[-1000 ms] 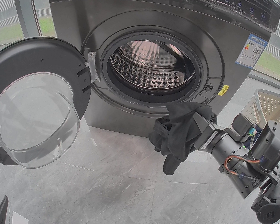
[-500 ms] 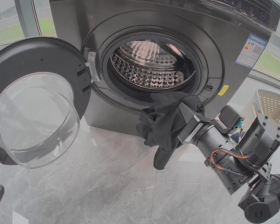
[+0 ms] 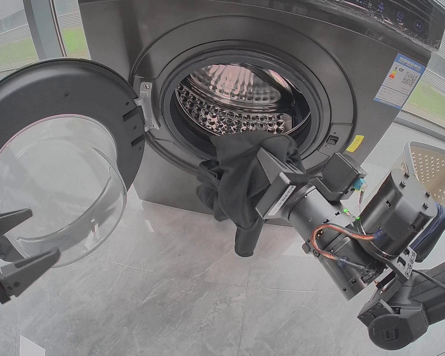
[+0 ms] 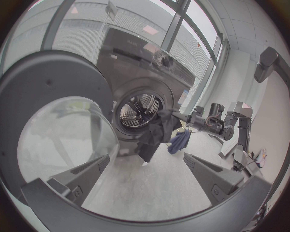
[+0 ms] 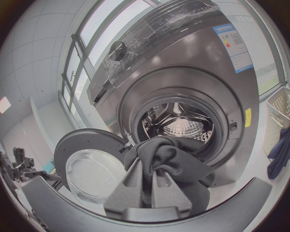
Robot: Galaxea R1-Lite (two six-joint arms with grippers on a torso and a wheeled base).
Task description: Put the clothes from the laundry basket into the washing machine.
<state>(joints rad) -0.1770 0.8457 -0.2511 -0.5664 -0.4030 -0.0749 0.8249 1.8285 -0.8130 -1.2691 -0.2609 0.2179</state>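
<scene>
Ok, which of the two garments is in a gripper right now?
The black garment, clamped in the right gripper before the washing machine opening. The blue garment hangs over the laundry basket rim, untouched.

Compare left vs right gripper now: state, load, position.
Left gripper is open and empty; right gripper is shut on the black garment. Left gripper sits low by the open door; right gripper is at the lower rim of the drum opening. Both are the same dark two-finger type.
</scene>
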